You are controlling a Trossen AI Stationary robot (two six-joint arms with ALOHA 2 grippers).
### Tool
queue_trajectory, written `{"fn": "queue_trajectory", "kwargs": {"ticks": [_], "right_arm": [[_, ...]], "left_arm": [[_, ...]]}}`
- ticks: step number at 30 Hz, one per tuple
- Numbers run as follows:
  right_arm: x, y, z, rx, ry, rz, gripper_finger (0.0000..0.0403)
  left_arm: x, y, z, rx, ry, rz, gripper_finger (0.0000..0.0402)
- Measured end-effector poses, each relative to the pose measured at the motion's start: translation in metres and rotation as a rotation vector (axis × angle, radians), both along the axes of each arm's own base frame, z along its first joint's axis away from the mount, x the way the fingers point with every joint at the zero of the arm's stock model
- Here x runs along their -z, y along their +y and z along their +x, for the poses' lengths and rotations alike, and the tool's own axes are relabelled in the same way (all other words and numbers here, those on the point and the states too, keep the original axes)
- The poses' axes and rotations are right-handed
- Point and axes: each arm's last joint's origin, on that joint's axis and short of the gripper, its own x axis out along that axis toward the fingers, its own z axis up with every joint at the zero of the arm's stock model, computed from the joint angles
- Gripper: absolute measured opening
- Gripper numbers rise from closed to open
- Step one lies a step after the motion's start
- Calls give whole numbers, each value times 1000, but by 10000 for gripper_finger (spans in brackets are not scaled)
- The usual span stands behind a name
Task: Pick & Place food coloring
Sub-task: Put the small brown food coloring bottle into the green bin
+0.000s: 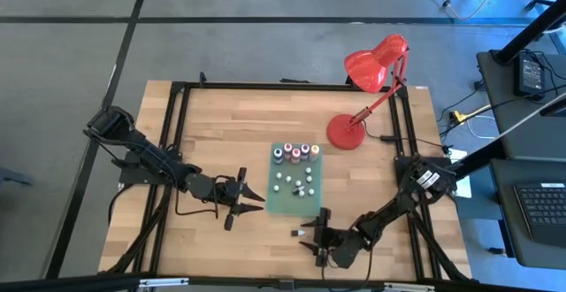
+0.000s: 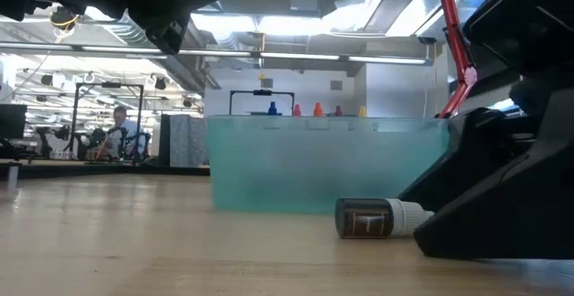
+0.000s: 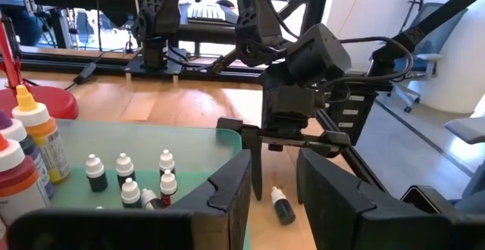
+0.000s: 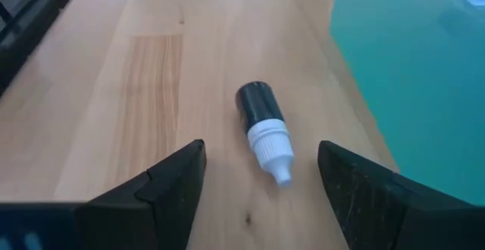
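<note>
One dark bottle [image 4: 263,129], label unreadable, lies on the table [image 4: 151,68] just ahead of the right gripper's [image 4: 261,176] spread fingers.

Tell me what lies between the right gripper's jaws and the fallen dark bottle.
Only bare wood. In the right wrist view the right gripper, jaws open, faces the dark bottle lying on the table.

Pale wood-grain table [image 4: 151,68], translucent green plastic bin [image 2: 323,166], glossy dark bottle [image 4: 259,106] with ribbed white cap
</note>
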Motion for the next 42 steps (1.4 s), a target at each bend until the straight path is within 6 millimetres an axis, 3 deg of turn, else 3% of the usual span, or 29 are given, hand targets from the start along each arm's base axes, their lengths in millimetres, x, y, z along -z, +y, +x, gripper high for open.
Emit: {"fn": "queue_trajectory", "kwargs": {"ticks": [9,23,27,30,35,42], "right_arm": [[1,-1,2,-20,21,22,245],[2,0,0,-24,24,6,115],[-6,2,-3,-63,31,-6,72],[-22,2,-4,-128,57,23,49],[-67,0,-8,-171,50,72,49],[-148,-30,-8,-89,254,-20,49]], "left_arm": [[0,0,0,-5,0,1,104],[0,0,0,-5,0,1,104],[0,0,0,-5,0,1,107],[0,0,0,-6,0,1,105],[0,0,0,-5,0,1,103],[0,0,0,-5,0,1,107]]}}
